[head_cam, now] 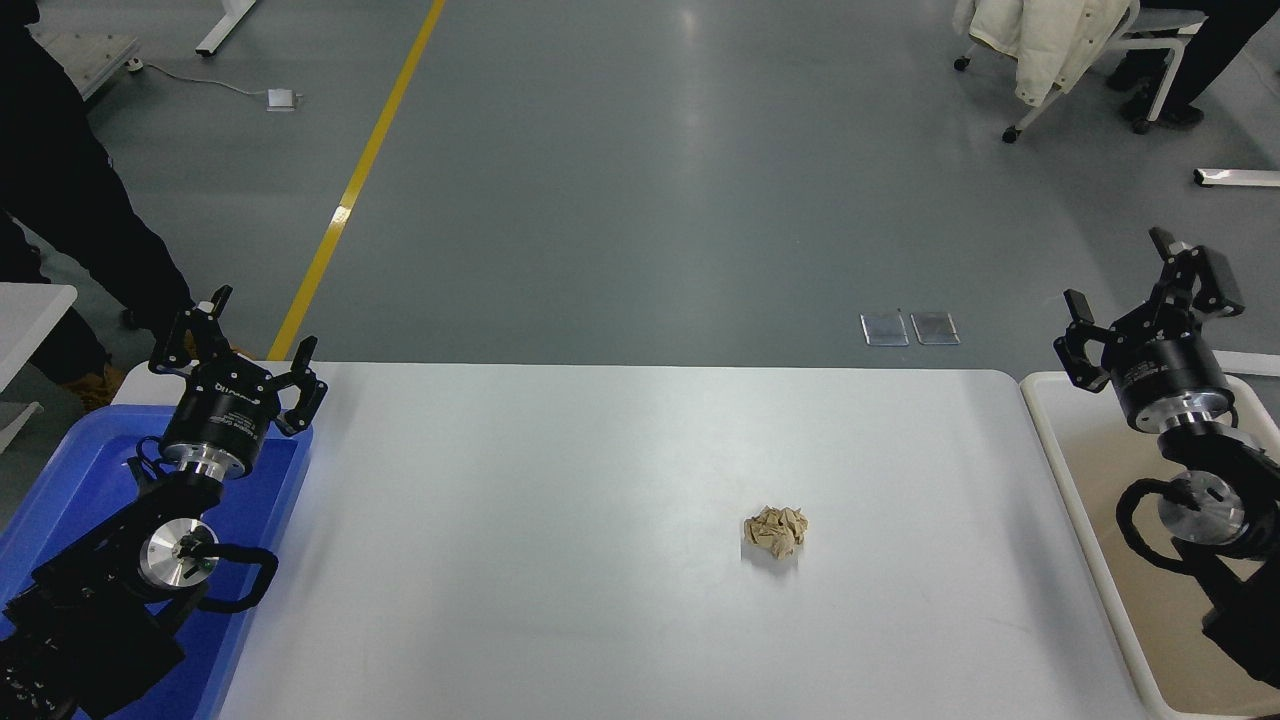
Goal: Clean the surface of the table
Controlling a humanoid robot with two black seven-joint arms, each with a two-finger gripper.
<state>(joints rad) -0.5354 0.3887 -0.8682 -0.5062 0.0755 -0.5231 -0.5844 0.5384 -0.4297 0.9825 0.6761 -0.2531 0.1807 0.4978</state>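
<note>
The white table surface (560, 560) fills the lower middle of the head view. A crumpled tan paper ball (774, 530) lies on it, right of centre. My right gripper (1150, 290) is open and empty, held above the beige bin at the right, well to the right of and beyond the paper ball. My left gripper (235, 335) is open and empty, parked over the blue tray at the lower left.
A blue plastic tray (60, 480) lies at the table's left edge under the left arm. A beige plastic bin (1090, 500) stands against the table's right edge. A person in dark clothes (70, 200) stands at the far left. A chair with a white coat (1050, 40) is at the far right.
</note>
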